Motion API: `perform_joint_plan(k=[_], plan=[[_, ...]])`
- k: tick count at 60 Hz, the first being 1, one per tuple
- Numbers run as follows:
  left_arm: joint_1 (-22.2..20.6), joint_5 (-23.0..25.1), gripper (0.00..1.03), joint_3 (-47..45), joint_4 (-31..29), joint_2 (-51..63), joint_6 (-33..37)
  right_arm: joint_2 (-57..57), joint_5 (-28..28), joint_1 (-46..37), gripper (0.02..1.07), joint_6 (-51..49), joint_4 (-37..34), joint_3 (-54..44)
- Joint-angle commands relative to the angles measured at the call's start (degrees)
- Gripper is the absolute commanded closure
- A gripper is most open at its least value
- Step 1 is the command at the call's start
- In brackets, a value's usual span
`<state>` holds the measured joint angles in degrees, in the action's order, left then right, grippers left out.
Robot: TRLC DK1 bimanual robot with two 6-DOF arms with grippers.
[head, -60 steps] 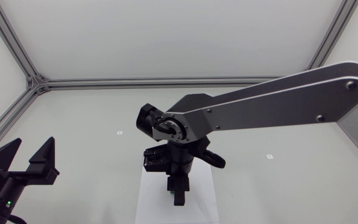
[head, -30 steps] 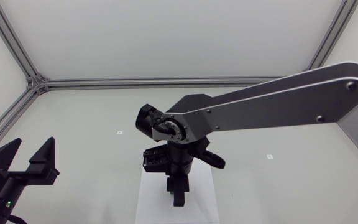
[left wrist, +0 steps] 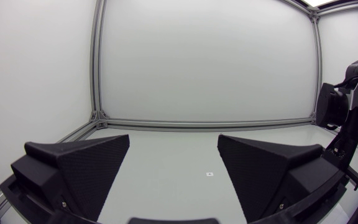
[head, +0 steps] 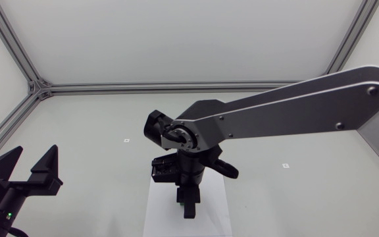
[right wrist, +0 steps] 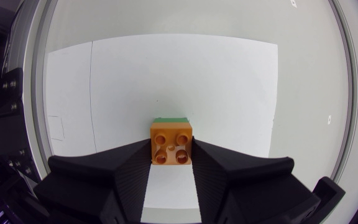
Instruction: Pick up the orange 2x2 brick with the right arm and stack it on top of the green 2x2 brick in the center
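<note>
My right hand [right wrist: 171, 153] grips the orange brick [right wrist: 171, 142] directly above the green brick [right wrist: 171, 119]; pressing it home, then releasing, seems next.

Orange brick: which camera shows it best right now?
The right wrist view: the orange brick is gripped between the right gripper fingers, studs toward the camera, with the green brick edge showing just past it. The head view hides it under the right arm's wrist; the left wrist view doesn't show it.
</note>
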<state>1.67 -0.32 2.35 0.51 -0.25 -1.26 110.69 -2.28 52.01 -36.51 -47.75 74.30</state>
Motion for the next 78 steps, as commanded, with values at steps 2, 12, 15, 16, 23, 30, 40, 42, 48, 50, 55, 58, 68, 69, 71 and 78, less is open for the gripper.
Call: perform_joint_plan(k=[2,12,15,16,23,30,40,42,48,50,55,58,68,69,71,78], plan=[[0.2,0.2,0.04,-2.3,-0.8,-0.5,0.7,2.4,-0.4,-0.2,0.62,-1.0,-0.1,-3.2],[0.2,0.3,0.04,-2.3,-0.9,-0.5,0.7,2.5,-0.2,-0.2,0.49,-0.9,0.5,-3.2],[0.2,0.2,0.04,-2.3,-0.9,-0.5,0.7,2.5,0.0,-0.2,0.45,-0.9,0.7,-3.2],[0.2,0.3,0.04,-2.3,-0.9,-0.5,0.7,2.5,0.0,-0.2,0.43,-0.8,0.7,-3.2],[0.2,0.2,0.04,-2.3,-0.9,-0.5,0.7,3.1,0.0,-0.2,0.38,-0.7,1.3,-3.1],[0.2,0.2,0.04,-2.3,-0.8,-0.5,0.7,3.6,0.2,-0.2,0.36,-0.4,1.9,-2.7],[0.2,0.2,0.04,-2.3,-0.8,-0.5,0.7,4.0,1.1,-0.3,0.44,-0.2,3.4,-2.8],[0.2,0.2,0.04,-2.3,-0.9,-0.5,0.7,4.0,1.1,-0.4,0.48,-0.2,3.9,-2.8],[0.2,0.2,0.04,-2.3,-0.9,-0.5,0.7,4.0,1.1,-0.9,0.56,-0.6,4.0,-2.6],[0.2,0.2,0.04,-2.3,-0.9,-0.5,0.7,4.0,1.1,-1.1,0.57,-0.8,4.0,-2.7],[0.2,0.3,0.04,-2.3,-0.9,-0.5,0.7,3.8,1.1,-1.2,0.57,-1.2,4.0,-2.8],[0.2,0.2,0.04,-2.3,-0.8,-0.5,0.7,3.7,1.1,-1.2,0.58,-1.4,3.9,-2.8],[0.2,0.2,0.04,-2.3,-0.8,-0.5,0.7,3.4,1.0,-1.2,0.6,-1.8,3.7,-2.9],[0.2,0.2,0.04,-2.3,-0.8,-0.5,0.7,3.4,0.9,-1.1,0.6,-1.7,3.7,-2.9],[0.2,0.2,0.04,-2.3,-0.9,-0.5,0.7,3.4,0.9,-1.0,0.6,-1.7,3.7,-3.0],[0.2,0.2,0.04,-2.3,-0.8,-0.5,0.7,3.4,0.8,-0.9,0.6,-1.5,3.6,-2.9]])
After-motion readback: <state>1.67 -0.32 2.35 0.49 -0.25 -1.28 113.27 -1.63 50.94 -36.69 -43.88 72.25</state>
